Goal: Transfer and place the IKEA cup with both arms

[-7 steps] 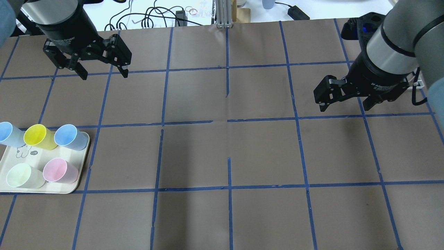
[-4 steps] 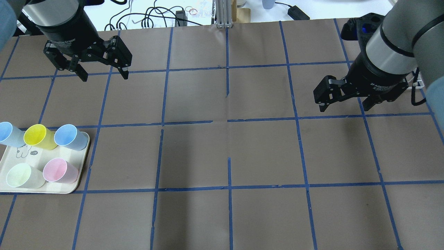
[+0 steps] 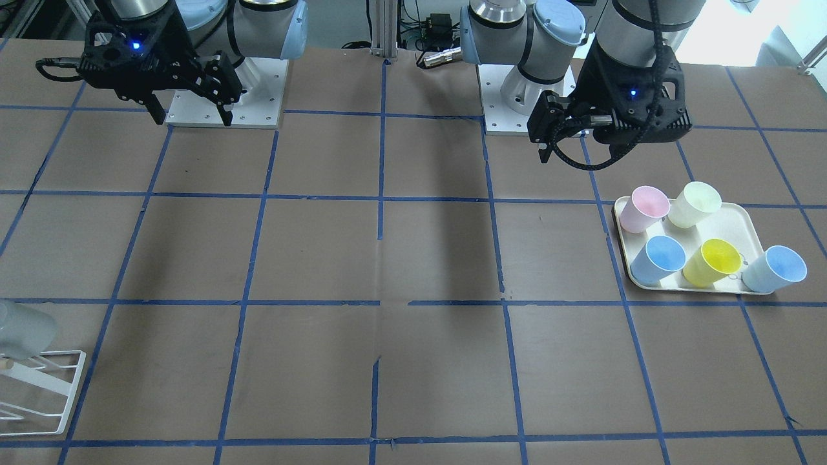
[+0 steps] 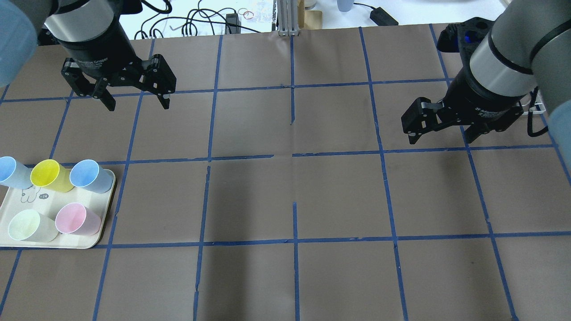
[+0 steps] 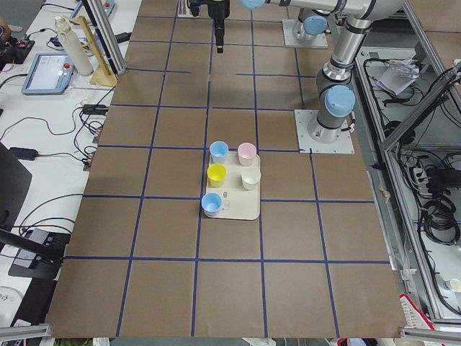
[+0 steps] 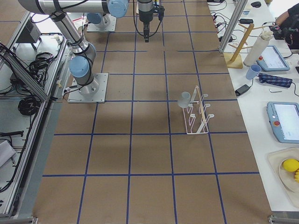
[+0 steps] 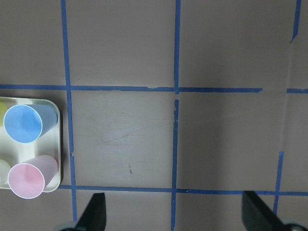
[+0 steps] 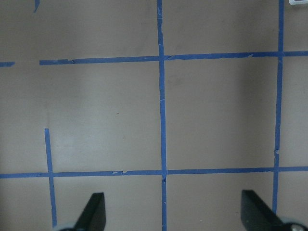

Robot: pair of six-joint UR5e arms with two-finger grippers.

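Note:
The pale grey IKEA cup (image 6: 185, 99) hangs tilted on a white wire rack (image 6: 198, 116) at the table's right end. It also shows at the left edge of the front-facing view (image 3: 19, 329). My left gripper (image 4: 138, 104) is open and empty, high over the far left of the table, beyond the tray. My right gripper (image 4: 441, 136) is open and empty over the right side, well away from the rack. Both wrist views show only taped table between open fingers (image 7: 96, 214) (image 8: 96, 211).
A cream tray (image 4: 26, 198) at the near left holds a blue cup (image 4: 91, 175), a yellow cup (image 4: 50, 174), a pink cup (image 4: 76, 218) and a cream-yellow cup (image 4: 29, 225). Another pale blue cup (image 4: 11, 171) stands at its far corner. Cables lie beyond the far edge.
My left gripper has moved a little toward the near side and to the right, still open. My right gripper has hardly moved. The cups have not moved.

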